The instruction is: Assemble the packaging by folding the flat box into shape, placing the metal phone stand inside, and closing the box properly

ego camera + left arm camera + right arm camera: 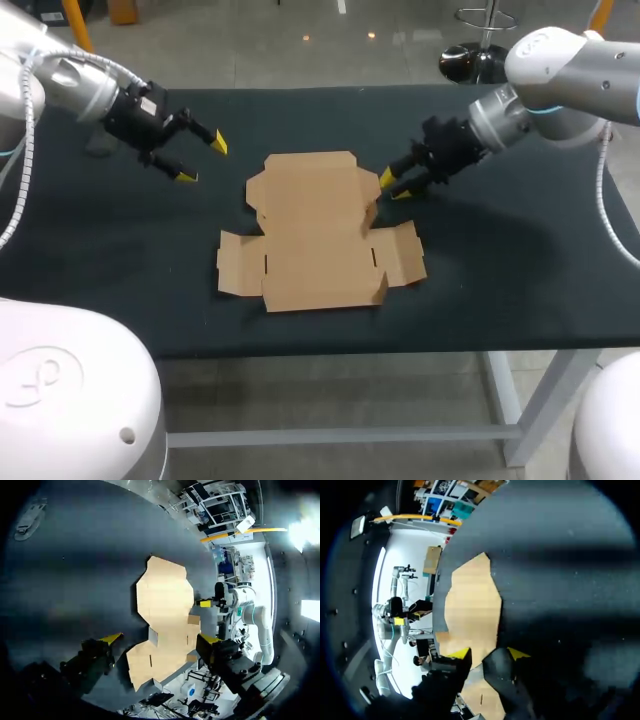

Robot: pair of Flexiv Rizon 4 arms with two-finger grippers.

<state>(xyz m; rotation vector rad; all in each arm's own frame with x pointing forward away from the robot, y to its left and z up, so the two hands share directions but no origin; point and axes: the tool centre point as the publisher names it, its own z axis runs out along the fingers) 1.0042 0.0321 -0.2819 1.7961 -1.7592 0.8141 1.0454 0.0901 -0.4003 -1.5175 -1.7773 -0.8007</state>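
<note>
Cardboard first: flat box blank, plain brown, matte, die-cut, lying unfolded on the table, a little in from its near edge. Broad near panel with a notched flap out to each side, and short slits cut where the flaps join. Beyond it is a second, narrower panel with angled corners and small flaps along its left and right sides. Several small flaps on both sides stand off the surface; the rest lies flat. Table top is a dark, dull, cloth-like sheet.

Right arm, glossy white and grey shell, comes in from the far right, black wrist angled down and inward. Right jaws sit at the far panel's right edge. They are part open and do not pinch the cardboard.

Left arm enters from the far left, black wrist above bare table, apart from the box, off its far left corner. Left jaws released, yellow tips spread wide, nothing between them.

Small grey object near the table's far left edge, too indistinct to name.
</note>
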